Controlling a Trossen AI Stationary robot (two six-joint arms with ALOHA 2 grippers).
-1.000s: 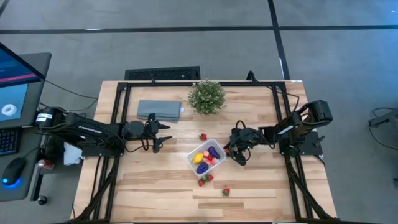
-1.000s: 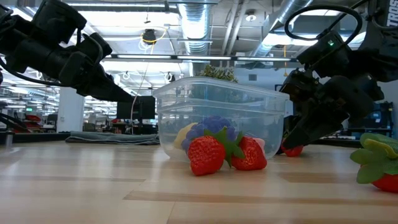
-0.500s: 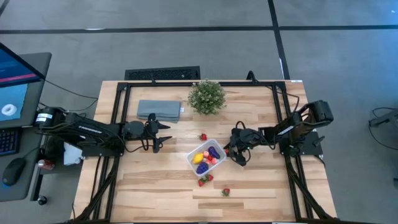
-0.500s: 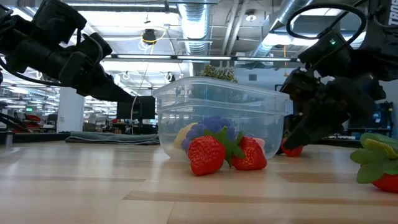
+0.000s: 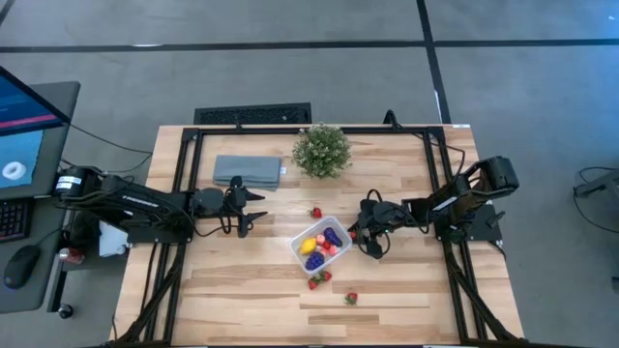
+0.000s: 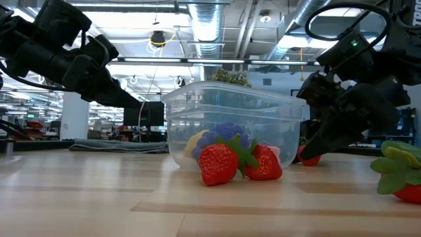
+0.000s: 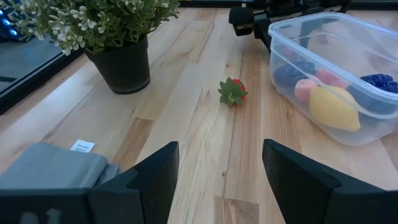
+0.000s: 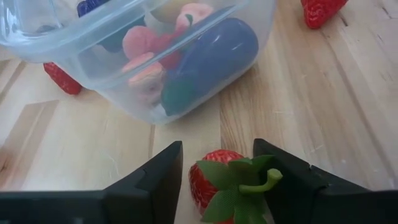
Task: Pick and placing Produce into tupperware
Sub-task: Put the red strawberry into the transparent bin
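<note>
The clear tupperware [image 5: 321,244] stands mid-table and holds a yellow piece [image 7: 334,107], a dark purple piece [image 8: 211,50] and pink-red ones. My right gripper [image 8: 217,148] is low at its right side, open, with one finger on each side of a red strawberry [image 8: 221,183] that lies on the table. Other strawberries lie loose: one [image 5: 316,213] beyond the box, a pair [image 5: 319,279] by its near side and one [image 5: 351,298] nearer the front edge. My left gripper [image 7: 221,177] hovers open and empty left of the box. My right gripper comes slanting down from the table's right, a finger on either side of the strawberry. The strawberry's green leaves and stem [image 8: 268,177] show against one finger [image 8: 283,177]. A narrow gap shows at the other finger; whether either one touches, I cannot tell.
A bushy potted plant [image 5: 321,150] stands at the table's far middle. A folded grey-blue cloth [image 5: 248,171] lies to its left, just beyond my left gripper. Bare wood stretches along the front of the table.
</note>
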